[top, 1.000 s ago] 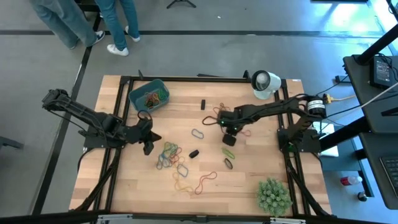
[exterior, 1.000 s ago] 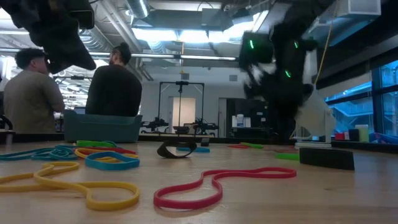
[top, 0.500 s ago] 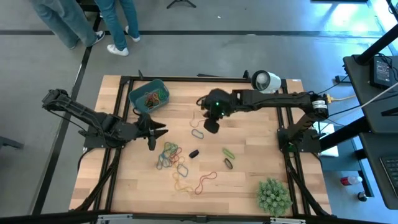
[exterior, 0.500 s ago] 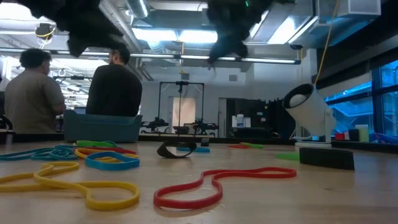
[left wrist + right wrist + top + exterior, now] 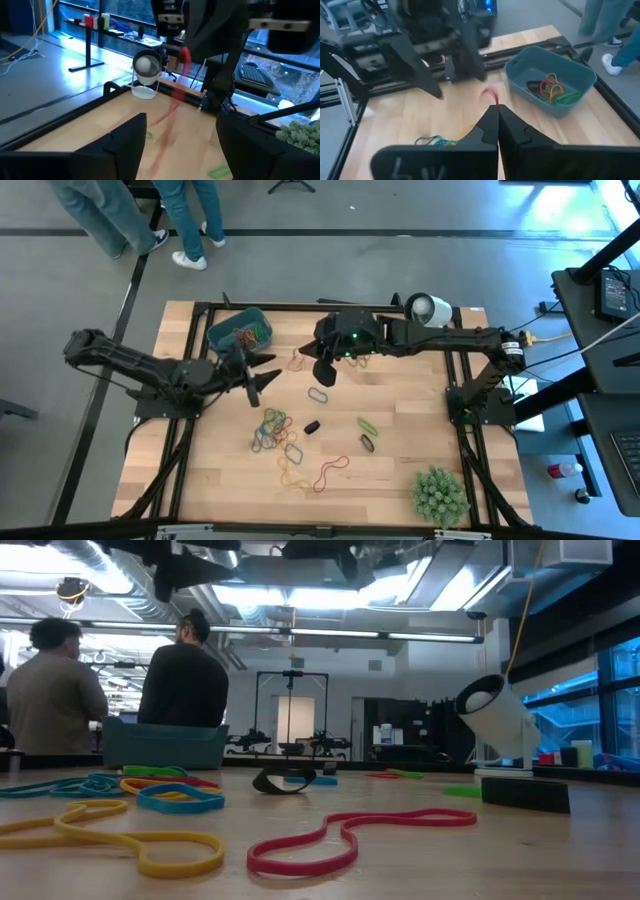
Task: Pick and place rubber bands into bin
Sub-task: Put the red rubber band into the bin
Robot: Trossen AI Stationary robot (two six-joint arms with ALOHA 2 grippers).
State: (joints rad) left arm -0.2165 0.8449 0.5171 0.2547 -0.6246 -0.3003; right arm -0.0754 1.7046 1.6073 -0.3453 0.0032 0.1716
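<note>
Red band carried toward the bin

The bin (image 5: pixel 240 332) is seen far left; beside it the left gripper (image 5: pixel 262 373) is spread wide and empty. Further right, a floppy, featherlight red rubber band (image 5: pixel 297 361) is pinched in the shut right gripper (image 5: pixel 322 374); any strand can be grabbed.

Bin (image 5: pixel 239 331) at table's (image 5: pixel 400 480) far left corner; rubber bands (image 5: pixel 276 432) near centre

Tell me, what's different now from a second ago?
The right claw, shut on a red rubber band, has swung from the table's right-middle across toward the teal bin, stopping short of it. The left claw has opened and shifted up, nearer the bin. The loose rubber bands, white lamp-like object and green spiky ball stayed put.
</note>
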